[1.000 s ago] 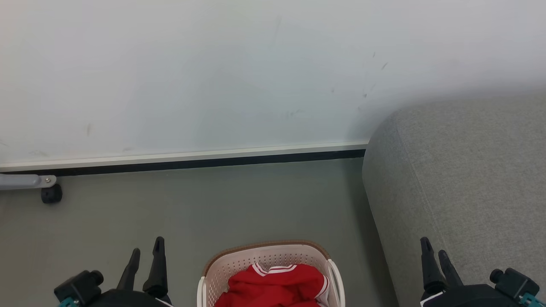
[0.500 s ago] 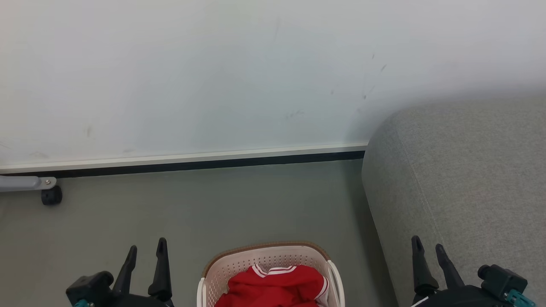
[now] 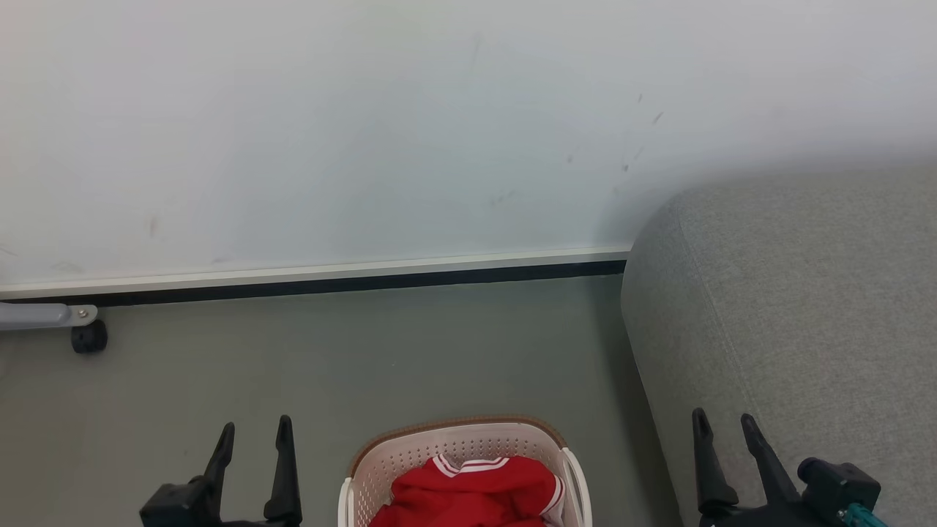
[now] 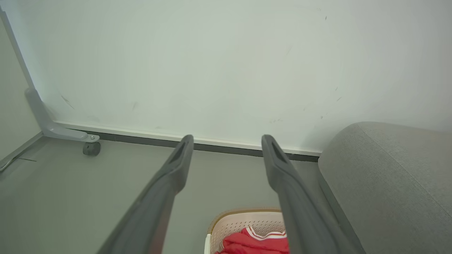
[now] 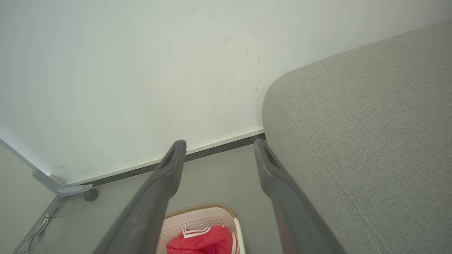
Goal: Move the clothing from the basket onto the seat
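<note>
As the left gripper (image 3: 255, 426) and right gripper (image 3: 724, 417) hang empty, fingers apart, one should dip — slowly — onto the clothing (image 3: 476, 490) in the basket (image 3: 454, 426).

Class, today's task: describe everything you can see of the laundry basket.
The basket is cream-white plastic with small holes in its walls and a brown woven-look rim. It stands upright on the grey floor, left of the sofa and apart from it. Red clothing with white-striped trim lies inside. Its near part is out of frame.
</note>
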Robot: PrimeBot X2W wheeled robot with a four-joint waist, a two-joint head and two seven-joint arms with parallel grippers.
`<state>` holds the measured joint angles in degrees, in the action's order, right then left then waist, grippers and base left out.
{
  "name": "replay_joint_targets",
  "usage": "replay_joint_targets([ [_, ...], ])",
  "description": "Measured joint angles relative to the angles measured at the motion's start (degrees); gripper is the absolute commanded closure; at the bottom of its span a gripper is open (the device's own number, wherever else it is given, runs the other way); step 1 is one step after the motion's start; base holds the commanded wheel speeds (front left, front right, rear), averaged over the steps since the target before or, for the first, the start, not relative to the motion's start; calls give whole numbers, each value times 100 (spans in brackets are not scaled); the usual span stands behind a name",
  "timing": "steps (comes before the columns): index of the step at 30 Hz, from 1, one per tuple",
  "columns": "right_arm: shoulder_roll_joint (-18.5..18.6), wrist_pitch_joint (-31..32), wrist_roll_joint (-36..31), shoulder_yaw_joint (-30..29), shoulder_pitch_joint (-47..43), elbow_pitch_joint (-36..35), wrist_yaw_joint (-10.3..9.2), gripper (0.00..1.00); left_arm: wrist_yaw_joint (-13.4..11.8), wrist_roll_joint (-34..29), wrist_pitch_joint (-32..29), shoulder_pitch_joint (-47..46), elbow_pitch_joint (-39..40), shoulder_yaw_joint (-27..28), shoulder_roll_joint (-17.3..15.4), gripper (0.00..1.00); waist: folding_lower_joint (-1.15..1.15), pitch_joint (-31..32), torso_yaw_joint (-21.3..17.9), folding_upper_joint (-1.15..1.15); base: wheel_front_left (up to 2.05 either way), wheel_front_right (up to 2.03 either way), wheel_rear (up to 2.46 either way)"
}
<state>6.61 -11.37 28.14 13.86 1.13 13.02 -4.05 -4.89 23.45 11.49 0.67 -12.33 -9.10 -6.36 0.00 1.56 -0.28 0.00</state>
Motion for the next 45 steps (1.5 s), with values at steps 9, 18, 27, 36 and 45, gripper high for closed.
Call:
replay_joint_targets([
  [9, 14, -191, -669, 171, -53, -82, -70, 0, -65, -661, 182, 97, -1, -54, -22, 0, 0, 7, 2, 0, 0, 0, 0],
  [18, 23, -292, -1049, 269, -61, -107, -109, 0, -65, -1025, 283, 105, -46, -100, -35, 0, 0, 16, -4, 0, 0, 0, 0],
  [27, 23, -292, -1054, 231, -80, -94, -104, 0, -57, -1026, 283, 107, -116, -82, -26, 0, 0, 17, -3, 0, 0, 0, 0],
  [36, 14, -292, -1076, 211, -83, -81, -98, 0, -7, -1035, 283, 111, -154, -52, -11, 0, 0, 18, -1, 0, 0, 0, 0],
  [45, 9, -292, -1106, 165, -124, -83, -56, 0, 38, -1053, 283, 197, -165, -31, 4, 0, 0, -18, -11, 0, 0, 0, 0],
])
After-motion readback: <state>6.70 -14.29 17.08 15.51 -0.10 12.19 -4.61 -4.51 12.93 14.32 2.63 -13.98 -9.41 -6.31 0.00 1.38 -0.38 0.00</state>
